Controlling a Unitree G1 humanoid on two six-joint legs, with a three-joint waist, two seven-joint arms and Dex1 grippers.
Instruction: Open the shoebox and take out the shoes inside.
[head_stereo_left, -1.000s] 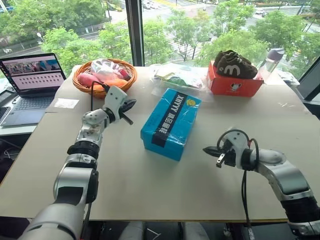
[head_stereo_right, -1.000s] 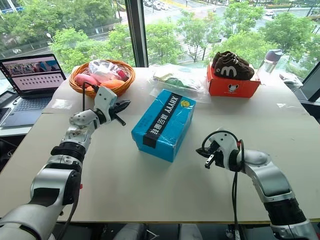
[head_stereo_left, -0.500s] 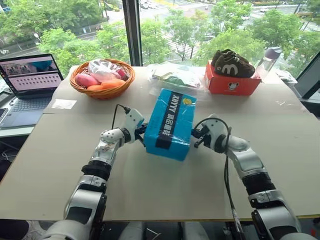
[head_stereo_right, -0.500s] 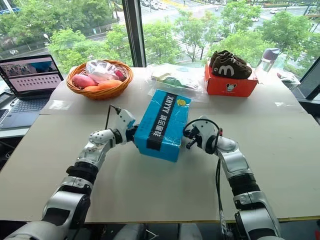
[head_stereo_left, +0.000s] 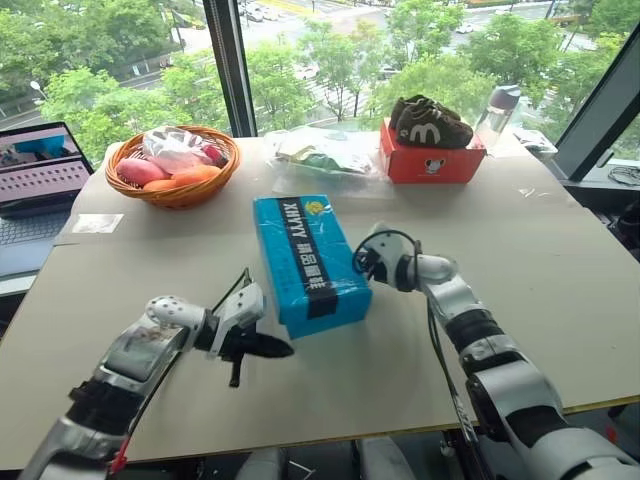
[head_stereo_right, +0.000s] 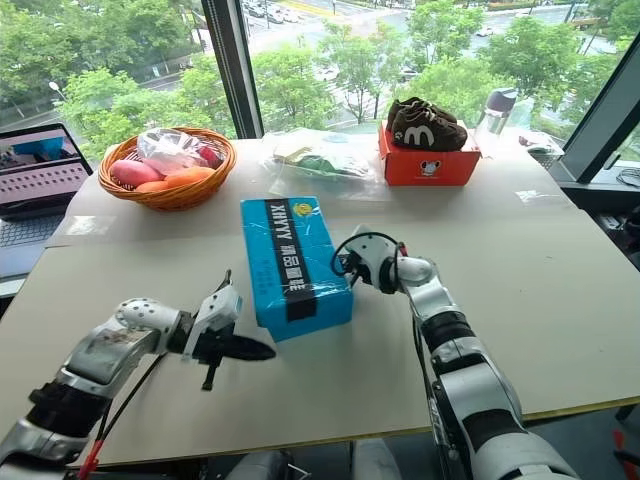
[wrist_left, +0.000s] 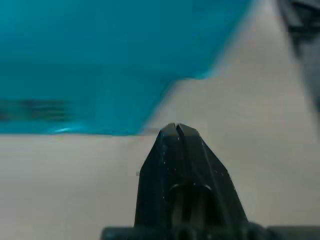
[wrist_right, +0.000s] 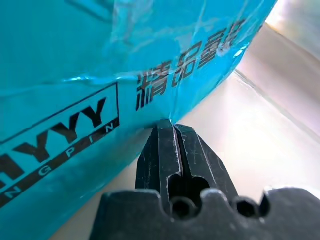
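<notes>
On table, closed blue shoebox

A pale beige table stands against a large window with a dark vertical frame bar. Behind the glass are green trees and a street in daylight. Left of the table stands an open laptop.

Two head cameras looked down from high over the table, facing the far windows, both seeing the same blue shoebox, left wrist camera sat low near the box's near corner, right wrist camera pressed very close to its right side
</notes>
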